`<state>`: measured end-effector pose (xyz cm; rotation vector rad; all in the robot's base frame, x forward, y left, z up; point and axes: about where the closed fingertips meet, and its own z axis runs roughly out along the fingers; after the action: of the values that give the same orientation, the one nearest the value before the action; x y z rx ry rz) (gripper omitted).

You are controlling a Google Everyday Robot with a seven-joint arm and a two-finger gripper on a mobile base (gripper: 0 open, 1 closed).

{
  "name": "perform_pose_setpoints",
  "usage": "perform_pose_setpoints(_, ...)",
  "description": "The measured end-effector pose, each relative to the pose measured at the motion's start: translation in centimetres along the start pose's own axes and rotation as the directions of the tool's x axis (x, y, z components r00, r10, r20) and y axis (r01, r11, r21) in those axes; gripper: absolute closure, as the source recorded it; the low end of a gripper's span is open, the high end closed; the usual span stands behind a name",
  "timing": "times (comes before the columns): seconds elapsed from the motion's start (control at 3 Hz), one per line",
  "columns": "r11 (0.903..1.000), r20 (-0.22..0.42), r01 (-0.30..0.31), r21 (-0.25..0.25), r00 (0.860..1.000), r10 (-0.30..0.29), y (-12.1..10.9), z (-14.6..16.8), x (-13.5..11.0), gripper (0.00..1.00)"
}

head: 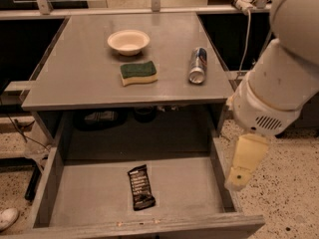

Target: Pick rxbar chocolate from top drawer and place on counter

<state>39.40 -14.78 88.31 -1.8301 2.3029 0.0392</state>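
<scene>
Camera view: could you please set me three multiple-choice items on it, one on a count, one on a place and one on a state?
1. How many things lie on the counter? A. one B. five C. three
2. Where is the rxbar chocolate? A. on the counter B. in the top drawer C. on the floor
3. The top drawer is: A. pulled open B. shut C. lifted out

1 C: a bowl, a sponge and a can are there.
2 B: the bar lies flat on the drawer's bottom; the pincer hangs apart from it, by the drawer's right wall.
3 A: its inside shows below the counter's front edge.
</scene>
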Motion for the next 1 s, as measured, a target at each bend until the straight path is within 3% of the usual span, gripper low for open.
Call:
perform_pose_setpoints(0.67,0.9995,0.013,-0.03,-0.009,0.999,0.03,1.2,2.2,-1.1,0.0)
perform_pose_setpoints(1.0,0.9966,0.029,-0.068,-0.046,0.997,0.069,2.4,7.2,-5.9,0.0)
